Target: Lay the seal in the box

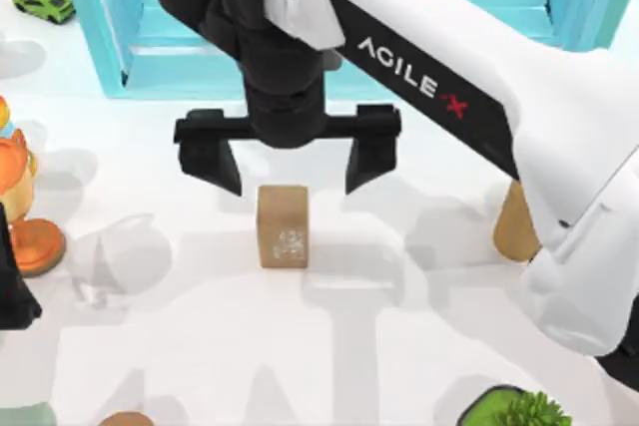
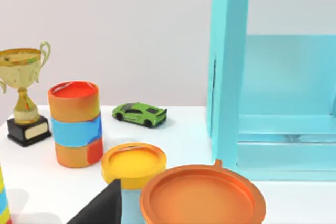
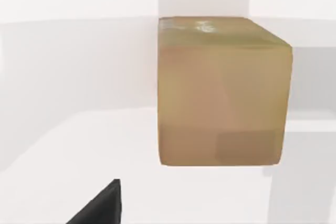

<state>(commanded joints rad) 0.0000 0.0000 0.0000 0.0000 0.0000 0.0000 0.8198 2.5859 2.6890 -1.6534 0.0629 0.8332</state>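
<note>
Top view: right hand (image 1: 290, 162) hung above seal (image 1: 283, 225), fingers spread wide, nothing gripped. Seal upright on surface (image 1: 399, 346), mid-table, untouched. Grasp, carry, placing in box all left. Left arm parked at left edge.

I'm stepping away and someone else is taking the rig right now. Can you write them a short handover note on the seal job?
Right pincer: open, poised over the seal, fingers spread to either side, not yet gripping.
Left pincer: parked at the table's left edge among the cans and trophy.
Seal: standing upright on the white table, in front of the light-blue shelf unit, whitish mark on its front face.
Done: approach and alignment.
Left: lower, close on the seal, lift, carry it to the box and lay it inside.
</note>
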